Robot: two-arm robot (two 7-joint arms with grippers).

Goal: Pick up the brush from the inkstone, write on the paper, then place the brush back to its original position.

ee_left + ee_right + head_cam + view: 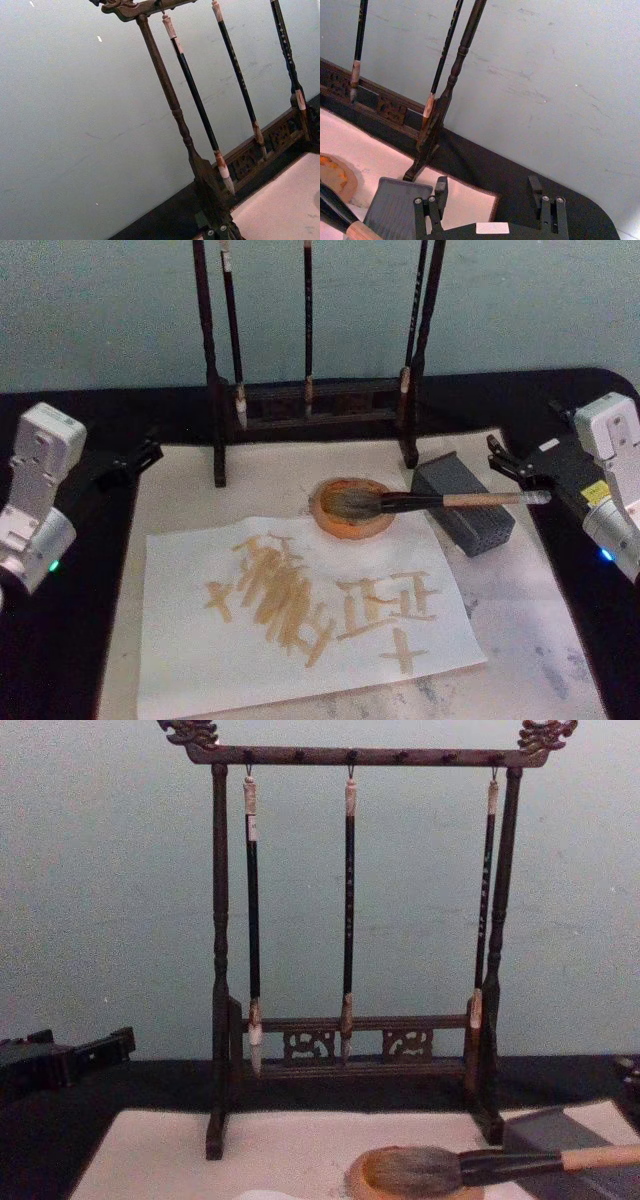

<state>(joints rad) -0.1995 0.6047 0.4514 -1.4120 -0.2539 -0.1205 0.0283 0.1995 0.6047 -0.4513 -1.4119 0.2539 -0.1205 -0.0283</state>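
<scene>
The brush (450, 501) lies flat, its bushy head resting in the round orange-brown inkstone (325, 523) and its pale handle lying across a grey block (480, 528). The white paper (190, 660), marked with tan strokes, is spread just in front of the inkstone. My right gripper (505, 462) hovers open just behind the end of the handle, touching nothing. In the right wrist view the right gripper (487, 192) stands open and empty above the block (395, 205), with the brush handle (362, 232) low beside it. My left gripper (145, 455) waits open at the mat's far left corner.
A dark wooden brush rack (350, 755) with three slim hanging brushes stands along the back edge of the beige felt mat (530, 640). The black table surrounds the mat, and a pale wall rises close behind the rack.
</scene>
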